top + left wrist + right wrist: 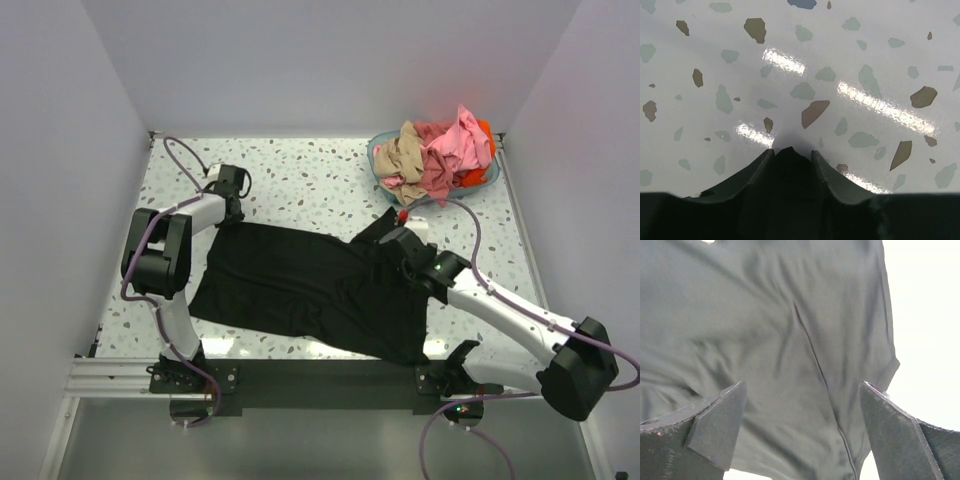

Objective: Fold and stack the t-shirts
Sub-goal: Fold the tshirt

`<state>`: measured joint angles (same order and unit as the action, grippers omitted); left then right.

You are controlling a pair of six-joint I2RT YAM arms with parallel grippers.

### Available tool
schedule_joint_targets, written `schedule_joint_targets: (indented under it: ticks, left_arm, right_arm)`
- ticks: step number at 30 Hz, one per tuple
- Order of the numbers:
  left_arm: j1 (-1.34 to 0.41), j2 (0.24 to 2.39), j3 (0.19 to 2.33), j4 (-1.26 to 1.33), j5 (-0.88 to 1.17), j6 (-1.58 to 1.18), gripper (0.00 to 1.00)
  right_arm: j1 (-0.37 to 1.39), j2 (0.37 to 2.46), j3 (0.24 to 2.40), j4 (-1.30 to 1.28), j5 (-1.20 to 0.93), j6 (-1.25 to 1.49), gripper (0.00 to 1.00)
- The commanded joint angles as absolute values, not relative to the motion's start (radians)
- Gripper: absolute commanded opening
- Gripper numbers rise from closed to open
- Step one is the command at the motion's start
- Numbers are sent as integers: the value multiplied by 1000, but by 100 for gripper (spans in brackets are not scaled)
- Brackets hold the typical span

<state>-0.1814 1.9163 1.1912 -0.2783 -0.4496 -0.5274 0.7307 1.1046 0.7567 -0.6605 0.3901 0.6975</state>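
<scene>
From high over the near edge, the top view looks steeply down on the whole speckled white bench [300, 165] and the large plain black cloth t-shirt [300, 280]. The left wrist view sits close over bare bench [850, 55], the right wrist view close over that t-shirt [765, 340].

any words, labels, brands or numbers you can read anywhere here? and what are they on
None: no view shows any readable text.
The black shirt is plain.
The basket and the shirts piled in it show no print or tag.
The table has only speckles.
</scene>
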Motion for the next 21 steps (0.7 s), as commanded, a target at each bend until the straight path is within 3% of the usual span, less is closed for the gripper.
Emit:
schedule_joint_targets:
  ticks: [1,11,21]
  left_arm:
    - [-164,1919,1215,-244,-448,-491,36]
    - [-163,1905,1209,-236,-414,-489,0]
    - [-163,1856,1177,-238,-382,-497,0]
  right_arm:
    - [680,1170,899,-628,480,599,97]
    - [515,1501,1153,-522,408,443,97]
    - [462,1842,1403,-496,400,436,94]
